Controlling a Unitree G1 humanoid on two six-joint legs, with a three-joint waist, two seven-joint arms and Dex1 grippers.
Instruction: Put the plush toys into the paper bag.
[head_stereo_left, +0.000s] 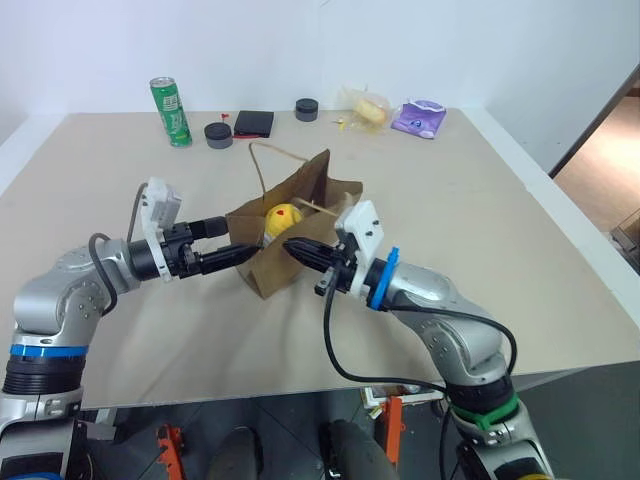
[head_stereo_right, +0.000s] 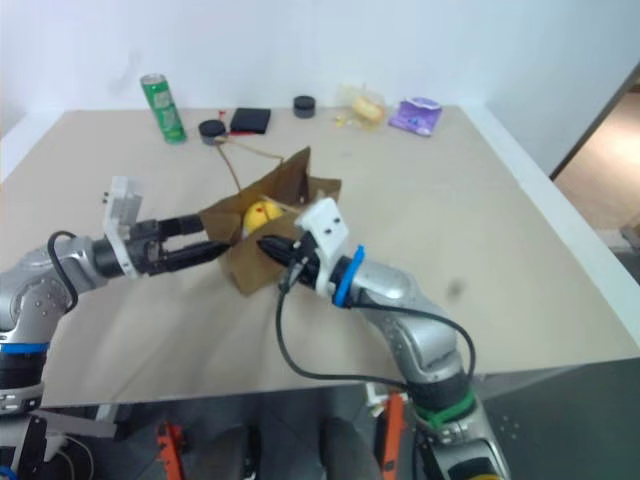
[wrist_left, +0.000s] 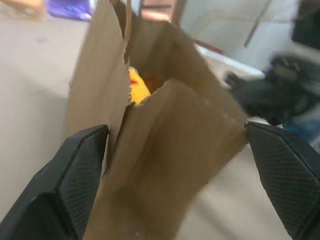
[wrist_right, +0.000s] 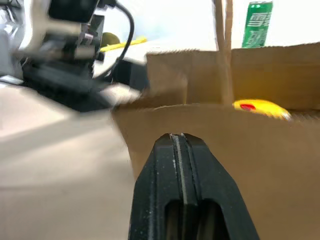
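Beside the paper bag, the left pincer gapes level; the right pincer points level, pressed together.

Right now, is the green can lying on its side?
No. The green can stands upright at the far side of the table, behind the paper bag.

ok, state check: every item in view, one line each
bag: upright, mouth open
yellow toy: inside the bag
orange toy: inside the bag, mostly hidden
left claw: open, fingers either side of the bag's end
right claw: shut, empty, at the bag's wall
can: upright
wrapped yellow item: lying at the table's far edge
purple pouch: lying flat
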